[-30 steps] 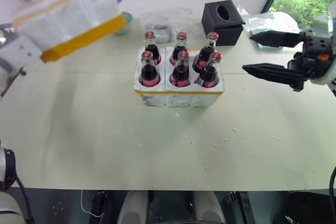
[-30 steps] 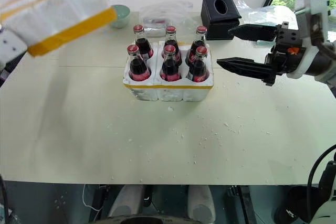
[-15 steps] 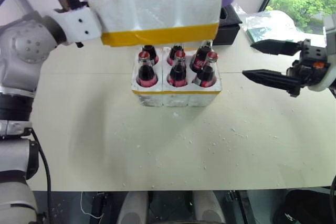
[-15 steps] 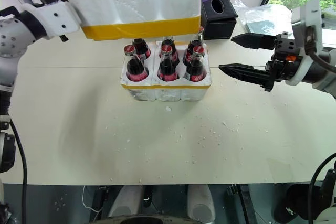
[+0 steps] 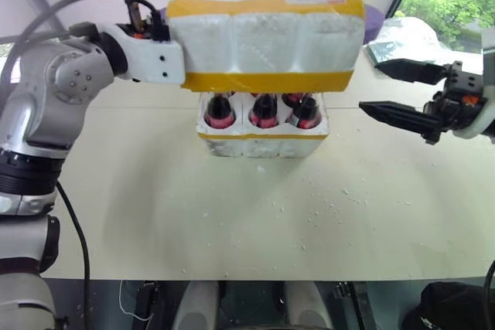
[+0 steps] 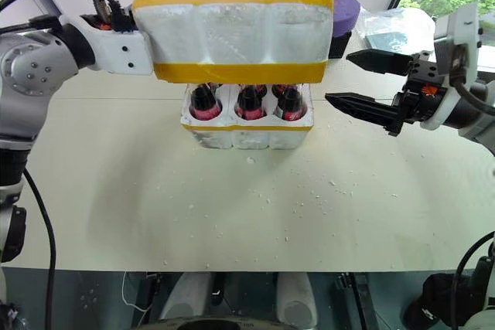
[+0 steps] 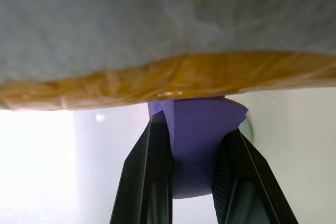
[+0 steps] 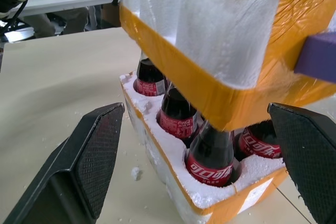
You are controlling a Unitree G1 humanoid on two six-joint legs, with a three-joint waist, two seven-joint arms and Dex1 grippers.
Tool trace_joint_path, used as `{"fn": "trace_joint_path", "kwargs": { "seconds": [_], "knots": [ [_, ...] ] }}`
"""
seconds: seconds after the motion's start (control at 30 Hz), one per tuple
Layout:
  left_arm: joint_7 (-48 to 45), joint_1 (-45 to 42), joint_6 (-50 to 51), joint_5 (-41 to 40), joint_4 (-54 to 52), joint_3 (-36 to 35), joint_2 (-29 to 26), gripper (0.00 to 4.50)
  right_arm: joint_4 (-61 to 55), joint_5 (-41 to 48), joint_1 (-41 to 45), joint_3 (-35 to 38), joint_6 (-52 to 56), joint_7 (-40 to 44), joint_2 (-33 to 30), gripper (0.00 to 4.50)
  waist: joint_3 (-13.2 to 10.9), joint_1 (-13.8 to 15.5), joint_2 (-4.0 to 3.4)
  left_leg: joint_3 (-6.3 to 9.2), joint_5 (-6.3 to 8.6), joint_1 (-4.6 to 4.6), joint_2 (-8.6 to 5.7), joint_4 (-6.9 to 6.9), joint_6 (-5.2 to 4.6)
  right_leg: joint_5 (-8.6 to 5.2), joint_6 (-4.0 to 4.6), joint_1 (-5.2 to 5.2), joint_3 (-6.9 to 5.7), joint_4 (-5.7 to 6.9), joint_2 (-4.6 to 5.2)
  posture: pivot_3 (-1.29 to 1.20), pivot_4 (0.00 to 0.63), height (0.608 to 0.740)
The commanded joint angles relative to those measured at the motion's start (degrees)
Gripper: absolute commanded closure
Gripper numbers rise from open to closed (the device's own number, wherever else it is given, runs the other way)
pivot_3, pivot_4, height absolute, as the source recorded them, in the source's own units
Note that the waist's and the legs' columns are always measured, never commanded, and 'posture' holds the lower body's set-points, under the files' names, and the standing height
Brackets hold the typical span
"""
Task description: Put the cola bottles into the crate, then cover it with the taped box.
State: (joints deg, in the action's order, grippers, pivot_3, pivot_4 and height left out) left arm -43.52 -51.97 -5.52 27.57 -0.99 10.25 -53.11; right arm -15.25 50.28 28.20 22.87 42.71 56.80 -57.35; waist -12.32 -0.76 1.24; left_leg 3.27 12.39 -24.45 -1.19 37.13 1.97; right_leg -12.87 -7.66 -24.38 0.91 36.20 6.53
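While the left tool (image 7: 191, 182) pinches a purple handle (image 7: 197, 129) on the one taped box (image 5: 267, 36), held above the crate (image 5: 263, 141), six cola bottles (image 8: 210, 161) stand in it mid-desk (image 5: 232, 222); the right tool (image 5: 394, 90) is spread.

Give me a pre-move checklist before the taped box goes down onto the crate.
1. Cola bottles seated in the crate: ok.
2. Taped box above the crate, not yet on it: ok.
3. Left pincer shut on the box's purple handle: ok.
4. Right pincer open, clear of crate and box: ok.
5. Box edges square with the crate walls: cannot tell.
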Motion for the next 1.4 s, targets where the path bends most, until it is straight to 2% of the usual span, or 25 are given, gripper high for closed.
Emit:
{"fn": "trace_joint_path", "kwargs": {
  "seconds": [0.03,0.23,0.5,0.53,0.67,0.73,0.8,0.93,1.0,1.07,1.2,1.4],
  "knots": [
    [-1.83,-0.89,-1.20,2.30,-2.96,-0.48,-2.52,4.13,-0.81,0.07,0.75,1.44,-1.74,-0.42,0.18,0.00,0.00,-0.02,0.00,0.01,0.00,0.00,0.00,0.00,0.00,0.00,0.00,0.00,0.00,0.00,0.00,0.00,0.150,0.737],
    [-2.63,1.57,-1.52,3.73,-5.64,-1.23,-3.25,4.13,-0.33,-0.15,1.00,0.82,-2.50,-0.74,0.64,0.00,0.00,-0.29,0.00,0.03,0.00,0.02,0.01,-0.01,-0.01,0.00,0.00,0.00,0.00,0.01,-0.03,0.00,0.150,0.737],
    [-3.22,7.25,0.35,3.76,-9.31,-2.96,-3.63,0.32,0.85,-1.18,0.97,-0.03,-3.32,0.25,0.20,0.00,0.00,-0.10,0.00,0.03,0.00,0.00,0.01,0.00,-0.02,0.00,0.00,0.00,0.01,0.00,-0.04,0.00,0.150,0.737],
    [-3.65,8.17,0.71,3.20,-9.64,-3.65,-4.13,0.12,1.28,-1.47,0.91,-0.05,-3.41,0.45,-0.04,0.00,0.00,-0.11,0.00,0.03,0.00,0.00,0.01,0.00,-0.02,0.00,0.00,0.00,0.01,0.00,-0.04,0.00,0.150,0.737],
    [-5.77,11.69,4.93,-0.56,-10.75,-7.69,-5.41,0.12,2.30,-3.04,0.36,-0.44,-3.96,1.74,-0.63,0.00,0.00,-0.30,-0.01,0.04,0.01,0.02,0.02,-0.01,-0.02,0.00,0.01,0.00,0.01,0.01,-0.04,0.00,0.150,0.737],
    [-7.96,13.41,8.33,-5.09,-11.96,-10.74,-5.18,0.12,2.88,-3.65,0.09,-0.57,-4.10,2.35,-0.82,0.00,0.00,-0.25,-0.01,0.05,0.01,0.02,0.03,-0.01,-0.02,-0.01,0.01,0.00,0.00,0.00,-0.05,0.00,0.150,0.737],
    [-11.14,15.00,16.63,-13.43,-13.40,-15.80,-2.93,0.12,3.67,-4.15,-0.30,-0.52,-4.16,3.07,-1.21,0.00,0.00,-0.23,-0.01,0.04,0.01,0.01,0.03,-0.01,-0.02,0.00,0.01,0.00,0.00,0.00,-0.05,0.00,0.150,0.737],
    [-21.81,17.68,39.75,-37.95,-15.29,-29.05,-0.89,0.12,5.43,-5.41,-1.14,-0.40,-4.27,4.84,-2.13,0.00,-0.01,-0.31,-0.01,0.06,0.01,0.03,0.04,0.00,-0.02,-0.01,0.01,0.00,0.00,0.01,-0.06,0.00,0.150,0.737],
    [-26.59,16.63,53.84,-51.14,-13.18,-36.95,-2.12,0.12,6.40,-6.13,-1.74,-0.53,-4.36,6.02,-2.68,0.00,-0.01,-0.46,-0.01,0.07,0.01,0.02,0.04,-0.01,-0.02,-0.01,0.00,0.00,-0.01,0.02,-0.06,0.00,0.150,0.737],
    [-29.48,16.17,61.94,-58.41,-10.18,-41.19,-4.82,0.12,7.23,-6.94,-2.19,-0.74,-4.73,7.03,-3.12,0.00,-0.01,-0.58,-0.01,0.07,0.01,0.03,0.06,-0.01,-0.02,-0.01,0.00,0.00,-0.01,0.02,-0.08,0.00,0.150,0.737],
    [-33.86,18.17,68.70,-66.13,-3.89,-44.47,-10.44,0.12,8.56,-7.89,-2.57,-1.00,-5.03,8.59,-3.85,0.00,-0.01,-0.61,-0.02,0.07,0.01,0.11,0.06,-0.02,-0.02,-0.02,0.00,0.03,-0.01,0.03,-0.08,0.00,0.150,0.737],
    [-35.22,24.23,64.59,-67.80,-4.59,-41.89,-12.97,0.12,8.60,-8.54,-3.18,-1.64,-4.71,10.35,-3.97,0.00,-0.01,-0.39,-0.03,0.07,0.01,0.10,0.07,-0.02,-0.01,-0.03,0.03,0.04,0.00,0.01,-0.08,0.00,0.150,0.737]
  ]
}}
